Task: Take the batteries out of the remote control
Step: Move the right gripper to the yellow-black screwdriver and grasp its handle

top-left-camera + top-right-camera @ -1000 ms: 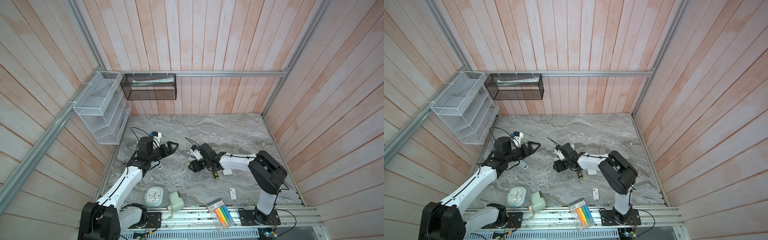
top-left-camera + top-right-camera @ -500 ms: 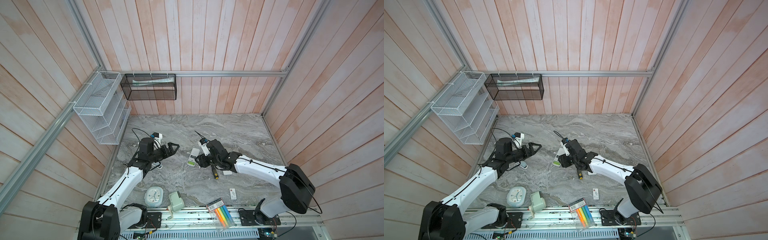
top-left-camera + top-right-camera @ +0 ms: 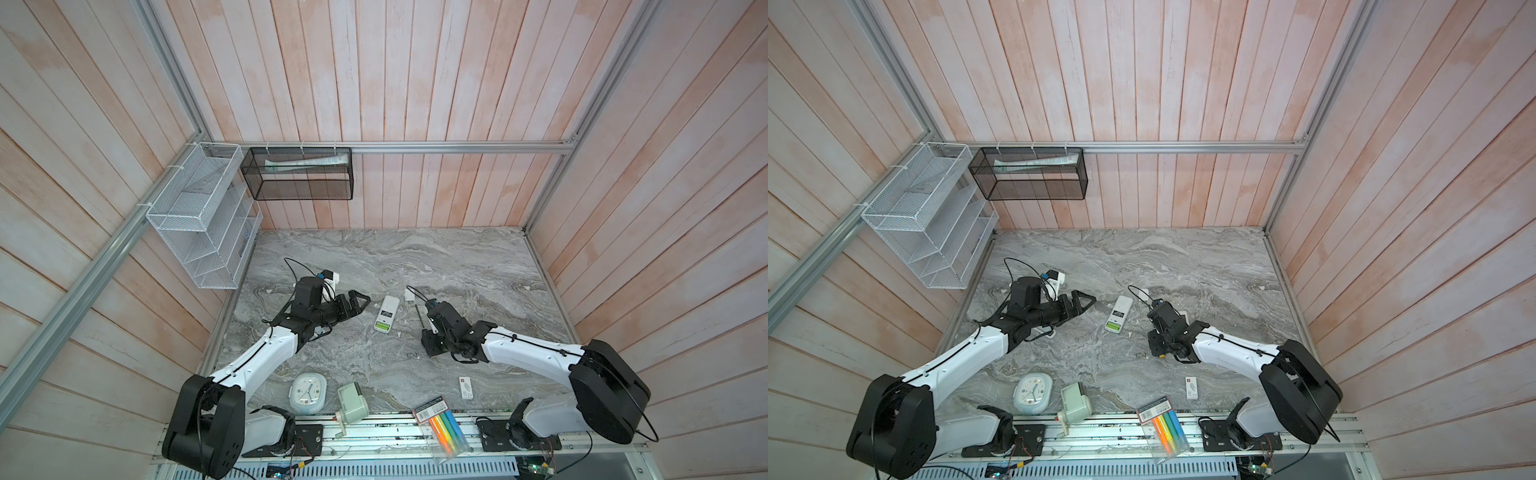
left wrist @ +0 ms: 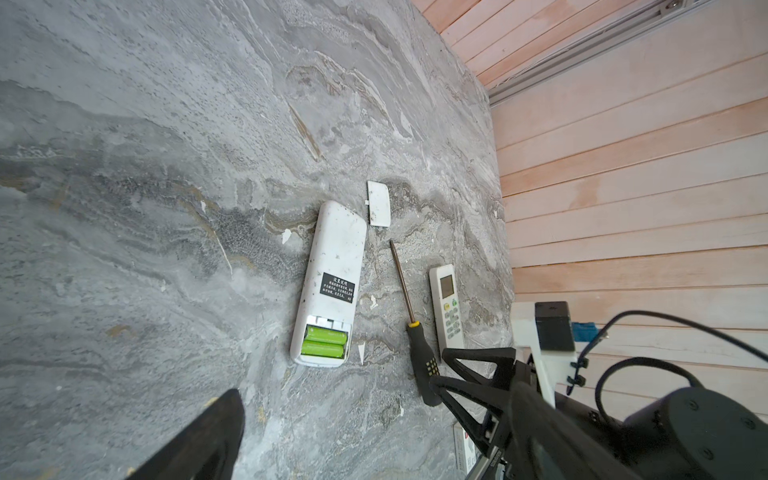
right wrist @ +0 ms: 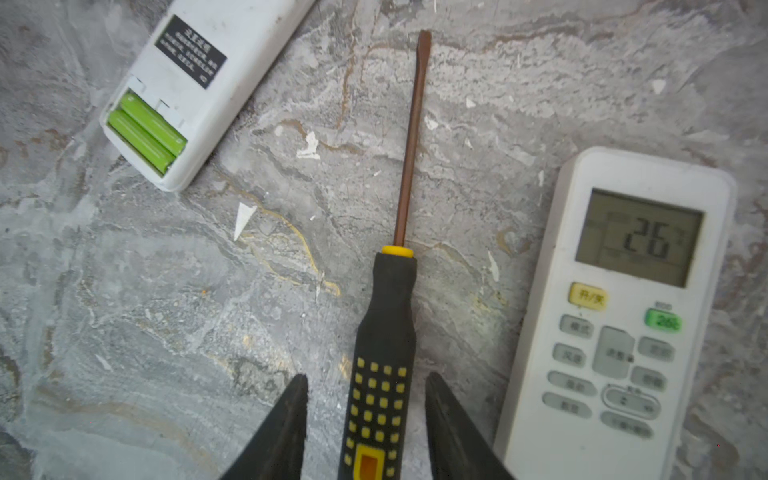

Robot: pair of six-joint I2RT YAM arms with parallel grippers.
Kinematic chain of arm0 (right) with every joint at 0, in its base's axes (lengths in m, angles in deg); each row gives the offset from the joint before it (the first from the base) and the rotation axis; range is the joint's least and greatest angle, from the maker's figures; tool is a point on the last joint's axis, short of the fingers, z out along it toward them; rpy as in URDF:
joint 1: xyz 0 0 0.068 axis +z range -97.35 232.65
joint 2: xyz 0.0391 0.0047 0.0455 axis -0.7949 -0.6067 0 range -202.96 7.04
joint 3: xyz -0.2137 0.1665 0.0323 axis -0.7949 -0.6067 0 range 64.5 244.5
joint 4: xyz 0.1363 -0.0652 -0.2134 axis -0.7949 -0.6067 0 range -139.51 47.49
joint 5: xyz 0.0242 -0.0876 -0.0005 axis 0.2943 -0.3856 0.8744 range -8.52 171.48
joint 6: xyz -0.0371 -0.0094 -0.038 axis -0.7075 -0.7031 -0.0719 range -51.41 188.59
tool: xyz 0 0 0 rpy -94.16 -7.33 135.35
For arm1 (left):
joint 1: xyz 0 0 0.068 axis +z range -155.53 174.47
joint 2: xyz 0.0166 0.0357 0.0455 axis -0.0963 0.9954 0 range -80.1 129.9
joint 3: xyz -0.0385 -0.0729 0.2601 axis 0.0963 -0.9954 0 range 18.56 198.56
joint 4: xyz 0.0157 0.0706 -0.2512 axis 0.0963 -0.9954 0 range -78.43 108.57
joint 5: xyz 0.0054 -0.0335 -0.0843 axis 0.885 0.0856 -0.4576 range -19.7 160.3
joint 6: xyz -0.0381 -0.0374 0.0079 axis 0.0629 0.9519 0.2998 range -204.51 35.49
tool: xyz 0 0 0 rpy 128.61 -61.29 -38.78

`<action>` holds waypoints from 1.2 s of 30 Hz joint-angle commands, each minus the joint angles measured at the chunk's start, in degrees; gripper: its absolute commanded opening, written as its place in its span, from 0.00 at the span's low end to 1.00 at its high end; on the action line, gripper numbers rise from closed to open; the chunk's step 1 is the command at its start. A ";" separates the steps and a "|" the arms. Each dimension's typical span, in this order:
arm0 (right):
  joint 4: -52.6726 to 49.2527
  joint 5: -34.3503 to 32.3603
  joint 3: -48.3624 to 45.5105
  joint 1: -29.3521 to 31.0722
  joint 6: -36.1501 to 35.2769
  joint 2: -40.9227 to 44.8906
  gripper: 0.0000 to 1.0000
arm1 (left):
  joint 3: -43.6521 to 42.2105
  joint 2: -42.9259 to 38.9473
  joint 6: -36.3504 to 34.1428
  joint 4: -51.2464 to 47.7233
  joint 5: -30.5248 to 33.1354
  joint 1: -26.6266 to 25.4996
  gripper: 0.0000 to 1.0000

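Step in hand: it looks like the taking of a tool; the cover is already off and no battery is out yet.
Remote control [image 4: 330, 286]: lies back up on the table [image 3: 415, 257], with the battery bay open at one end.
Batteries [image 4: 325, 341]: two lime green ones sit side by side inside that bay.
Right gripper [image 5: 366, 380]: low over the screwdriver [image 5: 384, 332], which lies beside the remote control; its jaws stand apart on both sides of the black and yellow handle, with a small gap on each side and nothing clamped.
Left gripper [image 3: 355, 306]: spread wide and empty, on the other side of the remote control, near but not touching.
Next move: probably to close on the handle, lift it, and bring the flat tip under one battery's end; the remote control may slide, so the left gripper could hold it down.
Around: the loose cover [image 4: 378, 203] lies just past the remote control's closed end; a second remote [image 5: 623, 324], display up, lies beyond the screwdriver; a clock [image 3: 308, 392] and a pen packet [image 3: 442, 428] are well apart from the remote control.
In the way: nothing covers the bay; the second remote is close to the handle, so one jaw could touch it.
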 commanded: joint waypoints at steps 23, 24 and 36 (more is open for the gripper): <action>1.72 -4.63 -3.51 1.04 4.49 -1.23 0.00 | 1.87 2.53 2.50 4.73 -1.48 -0.50 1.00; 1.59 -4.85 -3.53 1.20 4.11 -0.11 0.00 | 1.76 2.57 2.62 4.98 -1.70 -0.50 1.00; 2.81 -5.87 1.77 5.65 -7.98 5.56 0.00 | -1.28 4.12 10.41 15.92 -4.48 -1.24 0.95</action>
